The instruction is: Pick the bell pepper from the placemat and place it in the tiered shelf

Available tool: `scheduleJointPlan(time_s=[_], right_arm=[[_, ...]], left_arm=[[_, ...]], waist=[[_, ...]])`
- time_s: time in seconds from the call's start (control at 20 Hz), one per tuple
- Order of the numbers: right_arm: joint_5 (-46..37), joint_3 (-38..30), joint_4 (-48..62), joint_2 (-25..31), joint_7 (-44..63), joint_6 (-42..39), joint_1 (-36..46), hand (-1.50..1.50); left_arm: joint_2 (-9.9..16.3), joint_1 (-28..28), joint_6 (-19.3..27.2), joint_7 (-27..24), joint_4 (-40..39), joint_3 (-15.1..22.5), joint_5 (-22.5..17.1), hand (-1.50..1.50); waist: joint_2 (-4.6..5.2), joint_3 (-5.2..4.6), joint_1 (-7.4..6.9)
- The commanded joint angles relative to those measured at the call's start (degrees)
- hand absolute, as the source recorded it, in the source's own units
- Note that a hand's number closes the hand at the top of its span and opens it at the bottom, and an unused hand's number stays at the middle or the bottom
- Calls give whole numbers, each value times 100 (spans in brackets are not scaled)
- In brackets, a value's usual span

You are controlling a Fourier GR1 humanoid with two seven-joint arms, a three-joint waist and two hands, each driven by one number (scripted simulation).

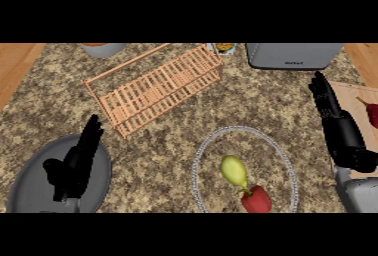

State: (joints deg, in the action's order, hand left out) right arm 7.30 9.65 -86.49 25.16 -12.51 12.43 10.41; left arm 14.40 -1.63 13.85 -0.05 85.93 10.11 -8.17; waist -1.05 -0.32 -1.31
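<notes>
While both hands hang with fingers straight and hold nothing, the pepper (pixel 256 199) sits on the mat (pixel 209 150), down-left of the right hand (pixel 336 120), the nearer one

You saw a speckled brown granite-like counter (pixel 295 105) with a matt, grainy look. The slatted light-wood tiered shelf (pixel 159 87) at upper centre looked unvarnished. The round placemat (pixel 203 165) had a pale woven rim. The glossy red bell pepper (pixel 256 199) shone smoothly.
</notes>
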Motion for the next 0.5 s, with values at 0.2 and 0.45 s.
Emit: scheduleJointPlan(time_s=[0.2,0.45], right_arm=[[-314,2188,-830,-60,-78,-2017,470,150],[431,2268,-789,-478,178,-2390,153,-150]], left_arm=[[121,585,248,-26,360,-214,222,0],[185,669,241,219,435,-527,6,0]], waist=[[95,29,-279],[122,36,40]])
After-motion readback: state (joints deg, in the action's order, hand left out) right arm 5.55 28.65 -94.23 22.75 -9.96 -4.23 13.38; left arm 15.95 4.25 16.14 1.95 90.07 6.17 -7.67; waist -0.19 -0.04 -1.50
